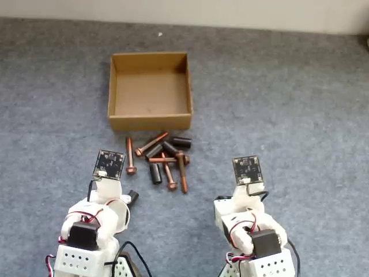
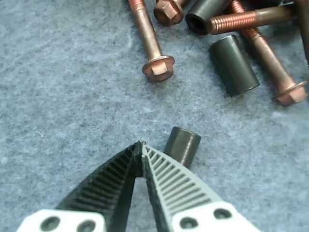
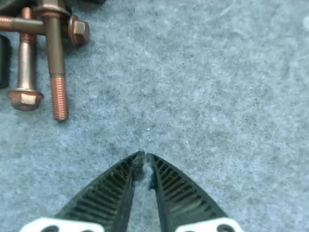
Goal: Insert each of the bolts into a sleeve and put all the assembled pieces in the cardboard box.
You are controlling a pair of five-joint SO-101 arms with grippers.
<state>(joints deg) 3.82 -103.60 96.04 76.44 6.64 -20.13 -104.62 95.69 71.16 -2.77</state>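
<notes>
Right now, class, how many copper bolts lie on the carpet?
5 bolts, all piled in front of the cardboard box: one at the left edge, one slanted nearest the box, one crosswise, two reaching towards the arms. Others may hide underneath.

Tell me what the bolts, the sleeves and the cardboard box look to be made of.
The bolts look like metal with a copper-coloured, slightly shiny finish, probably plating; threads and hex flange heads show. The sleeves are smooth dark grey tubes with a dull sheen: blackened metal or plastic, I cannot tell. The cardboard box is plain brown and matte, with thin walls.
</notes>
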